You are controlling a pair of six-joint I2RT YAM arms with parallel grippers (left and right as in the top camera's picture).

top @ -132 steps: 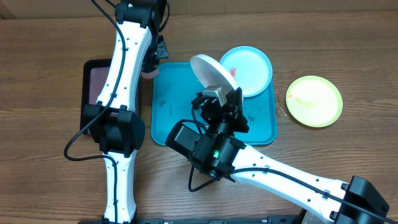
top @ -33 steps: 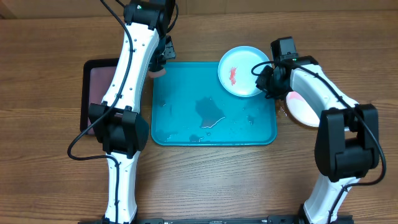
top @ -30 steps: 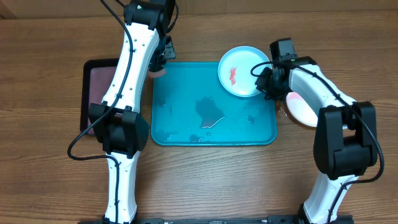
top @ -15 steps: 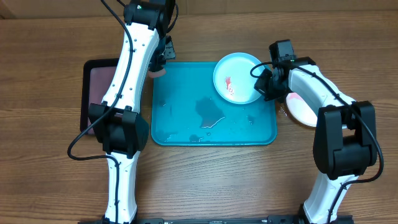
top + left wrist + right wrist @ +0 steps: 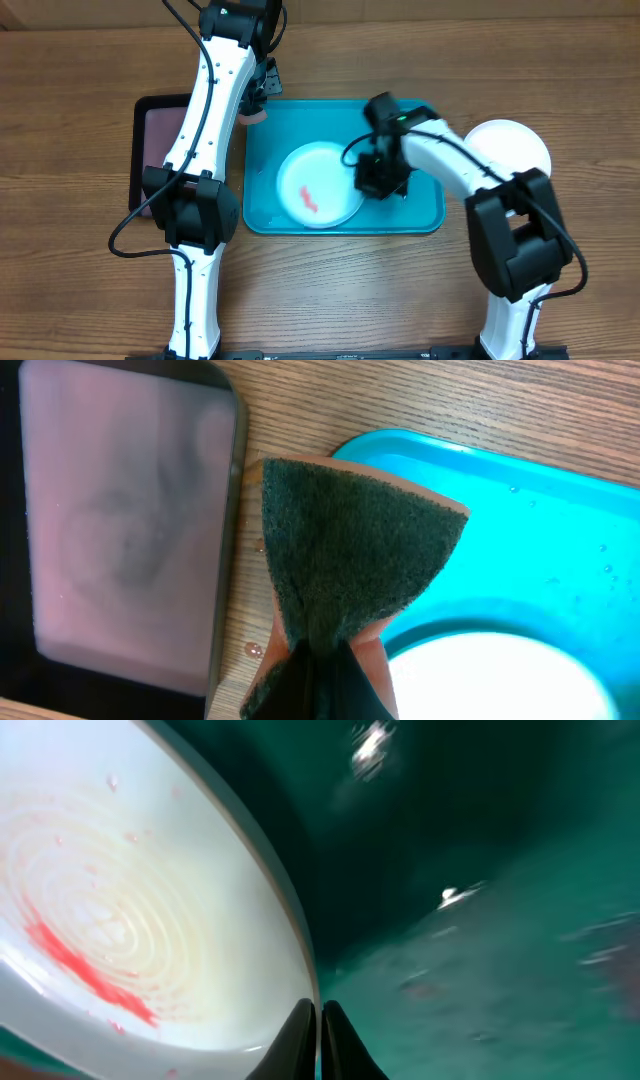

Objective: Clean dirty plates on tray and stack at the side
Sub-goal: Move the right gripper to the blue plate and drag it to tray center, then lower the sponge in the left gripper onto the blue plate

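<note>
Smeared plate [image 5: 318, 187], rim inside right pincer [image 5: 319, 1012]

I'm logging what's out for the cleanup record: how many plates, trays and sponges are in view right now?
Plates: 2 (sauce-smeared plate, white plate)
Trays: 2 (turquoise tray, black tray)
Sponges: 1 (green-faced sponge)
Total: 5

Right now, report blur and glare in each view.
Overhead: sharp except the motion-blurred right arm, evenly lit. Right wrist: tray smeared by motion blur with bright glints, plate clearer. Left wrist: sponge sharp; plate at the bottom washed out white; black tray hazy.
</note>
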